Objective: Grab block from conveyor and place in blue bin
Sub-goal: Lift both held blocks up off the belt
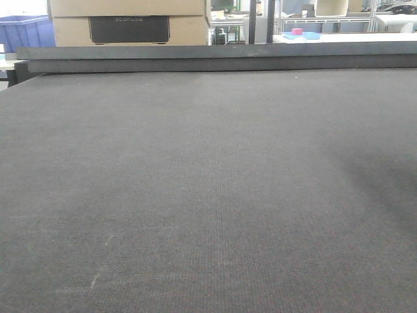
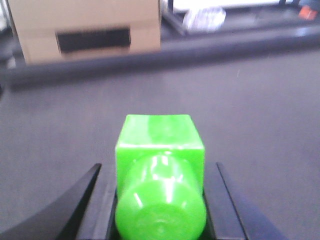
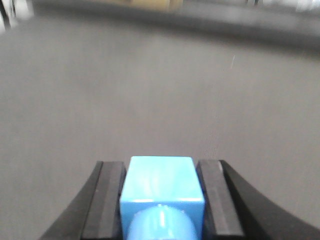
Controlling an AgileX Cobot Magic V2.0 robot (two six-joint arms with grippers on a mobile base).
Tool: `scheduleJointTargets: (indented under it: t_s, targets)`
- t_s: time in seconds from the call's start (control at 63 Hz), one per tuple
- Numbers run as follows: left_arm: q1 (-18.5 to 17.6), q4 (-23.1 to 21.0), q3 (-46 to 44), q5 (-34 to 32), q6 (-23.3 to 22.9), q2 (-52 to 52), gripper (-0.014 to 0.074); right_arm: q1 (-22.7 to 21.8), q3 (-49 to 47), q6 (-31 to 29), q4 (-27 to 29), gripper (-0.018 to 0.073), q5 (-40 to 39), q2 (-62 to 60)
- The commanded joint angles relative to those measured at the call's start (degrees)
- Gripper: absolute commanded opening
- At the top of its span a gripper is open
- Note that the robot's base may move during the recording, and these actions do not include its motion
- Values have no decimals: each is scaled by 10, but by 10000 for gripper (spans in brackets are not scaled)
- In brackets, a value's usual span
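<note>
The conveyor (image 1: 195,195), a wide dark grey woven belt, fills the front view, and neither gripper shows there. In the left wrist view my left gripper (image 2: 158,167) is shut on a bright green block (image 2: 160,145), held above the belt (image 2: 260,125); the block has a rounded knob facing the camera. My right gripper (image 3: 160,163) is shut on a light blue block (image 3: 161,180), its two dark pads pressed against the block's sides over the belt (image 3: 150,100). A blue bin (image 1: 23,31) stands beyond the belt's far left corner.
A dark rail (image 1: 215,59) edges the belt's far side. Behind it stands a cardboard box (image 1: 130,23) with a black panel, which the left wrist view catches too (image 2: 85,27). A white table with small pink and blue items (image 1: 298,31) is at the back right.
</note>
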Motion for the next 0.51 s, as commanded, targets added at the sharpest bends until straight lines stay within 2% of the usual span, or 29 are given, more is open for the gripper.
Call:
scheduleJointTargets:
  t_s: [0.0,0.286,0.413,0.492]
  targets:
    - [-5,3,-3,-14,-1,-30,-111,2,23,-4,-2,-167,-36,-48]
    - [-5,2,-3,-14,-1,-49,-111,2,53,-4,-2,-167,-42,-127]
    - [-5,-11,-3,-16,-1,-49,-111,2,53,-4,-2,-167,-53,-128]
    - [-5,-35,-3,-18,-1,-49,-111,2,53,-4,-2,-167,-63,-128]
